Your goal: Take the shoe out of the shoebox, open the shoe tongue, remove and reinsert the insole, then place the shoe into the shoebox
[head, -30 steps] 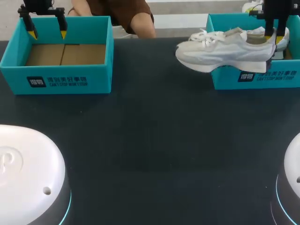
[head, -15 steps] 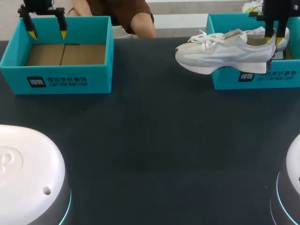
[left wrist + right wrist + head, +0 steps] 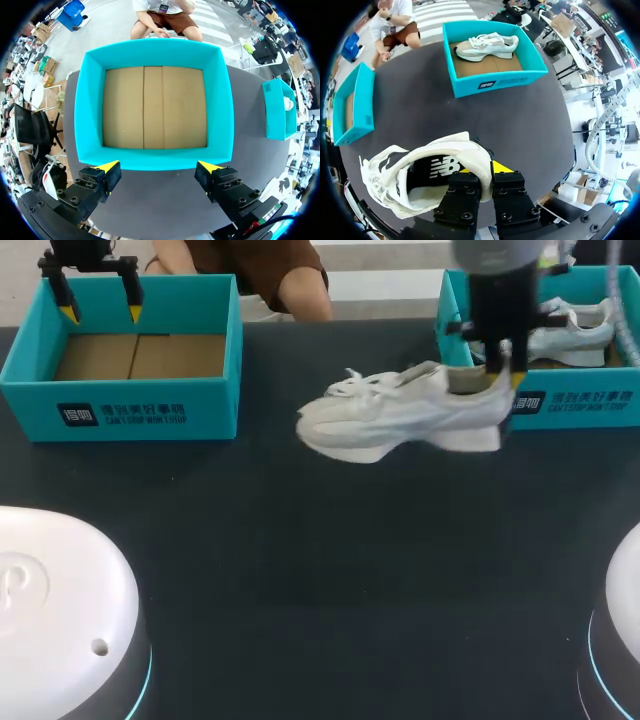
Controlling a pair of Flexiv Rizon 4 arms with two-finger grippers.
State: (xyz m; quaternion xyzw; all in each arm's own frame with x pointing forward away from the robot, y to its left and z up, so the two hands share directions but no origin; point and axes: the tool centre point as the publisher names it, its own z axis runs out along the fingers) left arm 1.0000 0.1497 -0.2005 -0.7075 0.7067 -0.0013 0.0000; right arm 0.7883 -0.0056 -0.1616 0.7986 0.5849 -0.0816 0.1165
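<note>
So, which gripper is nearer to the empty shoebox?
Left. The left gripper hangs open just above the empty shoebox, at its rim. The right gripper is well off to the side over the table, shut on the heel of a white shoe.

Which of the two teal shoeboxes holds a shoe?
The teal cardboard shoebox on the right, with a white sneaker lying inside; the left teal shoebox shows only its bare brown cardboard floor.

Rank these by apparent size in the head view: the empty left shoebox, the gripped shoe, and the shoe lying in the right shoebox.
1. empty left shoebox
2. gripped shoe
3. shoe in the right shoebox; it sits farther back and is partly hidden, so its true size may match the gripped shoe.
</note>
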